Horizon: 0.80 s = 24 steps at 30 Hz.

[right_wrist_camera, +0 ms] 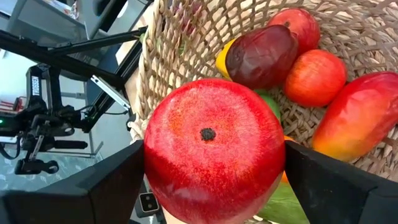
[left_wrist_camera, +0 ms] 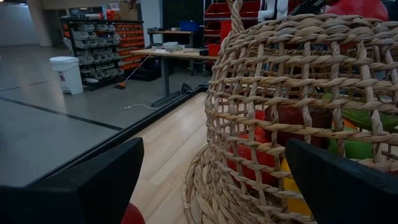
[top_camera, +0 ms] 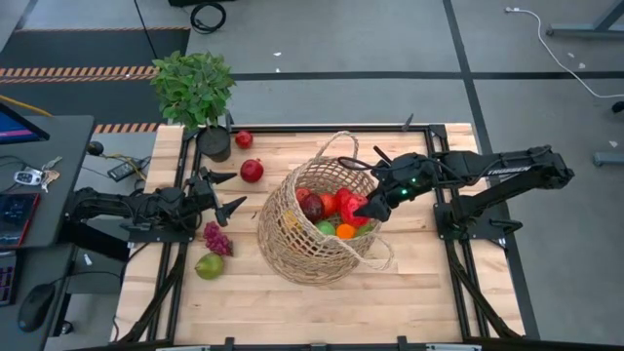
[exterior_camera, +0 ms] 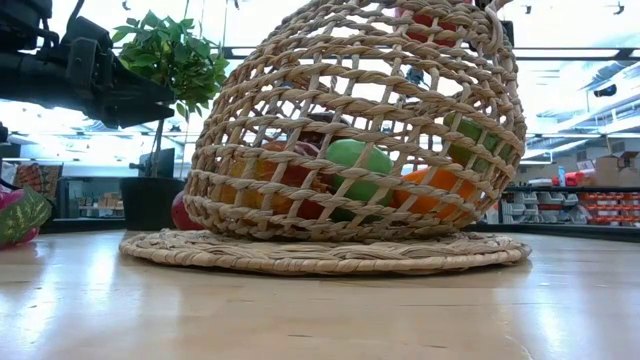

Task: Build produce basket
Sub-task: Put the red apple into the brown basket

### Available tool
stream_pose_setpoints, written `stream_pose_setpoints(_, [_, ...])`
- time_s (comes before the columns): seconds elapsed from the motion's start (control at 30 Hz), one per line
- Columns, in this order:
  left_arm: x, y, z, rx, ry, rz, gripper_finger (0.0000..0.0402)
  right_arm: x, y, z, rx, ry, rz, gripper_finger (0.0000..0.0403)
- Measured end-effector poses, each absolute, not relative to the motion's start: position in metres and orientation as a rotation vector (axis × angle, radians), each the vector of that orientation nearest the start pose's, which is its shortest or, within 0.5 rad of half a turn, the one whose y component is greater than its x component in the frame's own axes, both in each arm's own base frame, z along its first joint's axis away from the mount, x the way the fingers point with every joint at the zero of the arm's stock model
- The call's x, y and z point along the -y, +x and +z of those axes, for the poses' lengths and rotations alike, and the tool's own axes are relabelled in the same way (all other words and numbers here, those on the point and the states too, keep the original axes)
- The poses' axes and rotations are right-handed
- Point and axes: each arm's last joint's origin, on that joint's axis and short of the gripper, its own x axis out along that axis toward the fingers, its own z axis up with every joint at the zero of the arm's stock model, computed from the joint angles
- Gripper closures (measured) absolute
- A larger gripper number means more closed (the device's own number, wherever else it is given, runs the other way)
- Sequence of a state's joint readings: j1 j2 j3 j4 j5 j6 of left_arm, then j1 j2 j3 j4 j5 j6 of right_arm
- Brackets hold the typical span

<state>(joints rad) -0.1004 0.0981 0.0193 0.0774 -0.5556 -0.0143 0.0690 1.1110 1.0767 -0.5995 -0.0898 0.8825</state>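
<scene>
My right claw (right_wrist_camera: 211, 165) grasps one red pomegranate (right_wrist_camera: 214, 149) over the tan wicker basket (top_camera: 292, 229); left claw (top_camera: 226, 191) released.

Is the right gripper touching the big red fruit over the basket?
Touching. In the right wrist view both dark fingers press against the sides of the red fruit, no gap showing, so the right gripper holds it above the basket.

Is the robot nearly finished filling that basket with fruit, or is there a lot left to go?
Well along. The basket already holds several pieces. The right gripper holds a red fruit over its opening. Left on the table: two red fruits, purple grapes and a green pear, beside the open, empty left gripper.
</scene>
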Motion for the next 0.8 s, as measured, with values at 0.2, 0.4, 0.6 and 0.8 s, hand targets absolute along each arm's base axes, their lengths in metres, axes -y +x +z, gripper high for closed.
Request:
stream_pose_setpoints(0.2, [-0.005, 0.1, 0.17, 0.002, -0.014, 0.455, 0.0004, -0.019, 0.228, 0.335, -0.651, 0.873, -0.12, 0.0034])
stream_pose_setpoints(0.4, [-0.005, 0.1, 0.17, 0.002, -0.014, 0.455, 0.0004, -0.022, 0.233, 0.344, -0.564, 0.874, -0.061, 0.0034])
stream_pose_setpoints(0.6, [-0.005, 0.1, 0.17, 0.002, -0.014, 0.455, 0.0004, -0.012, 0.237, 0.358, -0.407, 1.001, -0.045, 0.0034])
stream_pose_setpoints(0.8, [-0.005, 0.1, 0.17, 0.002, -0.014, 0.456, 0.0004, 0.008, 0.241, 0.378, -0.229, 1.301, 0.024, 0.0034])
